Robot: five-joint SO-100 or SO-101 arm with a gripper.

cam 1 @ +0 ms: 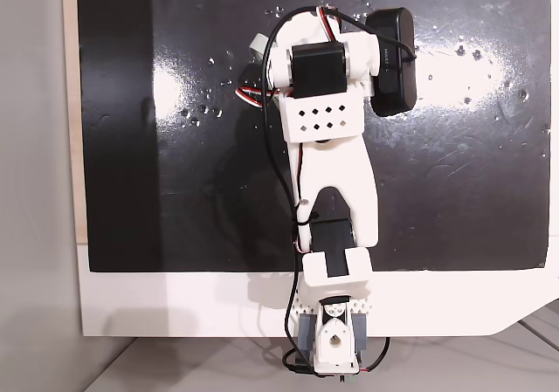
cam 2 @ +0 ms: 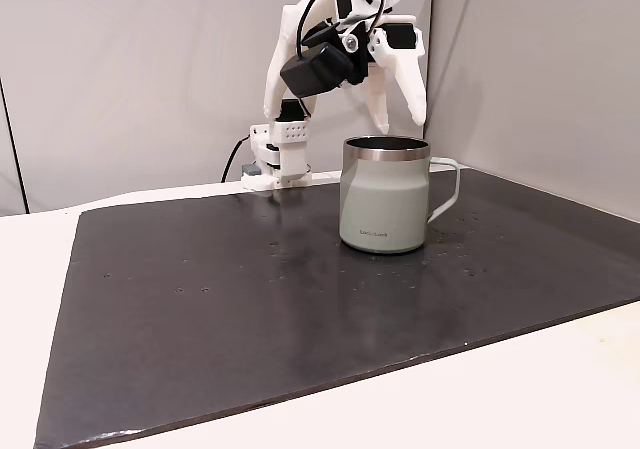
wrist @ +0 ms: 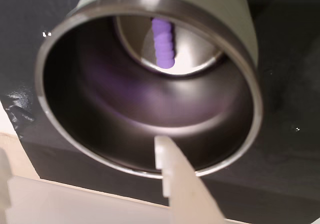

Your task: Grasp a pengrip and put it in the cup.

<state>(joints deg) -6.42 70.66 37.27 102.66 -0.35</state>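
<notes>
The pengrip is lying on the bottom of the cup, straight below the end effector. Its fingers are spread and empty, hovering just over the rim, so I'd say it only needs to back away.

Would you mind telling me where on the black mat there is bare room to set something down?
In a fixed view, the mat is bare from the cup out to its near and left edges. Crowded: the far side, where the arm's base stands and the gripper hangs over the cup, pengrip inside.

Cup shiny metal inside; pengrip ribbed rubber.
</notes>
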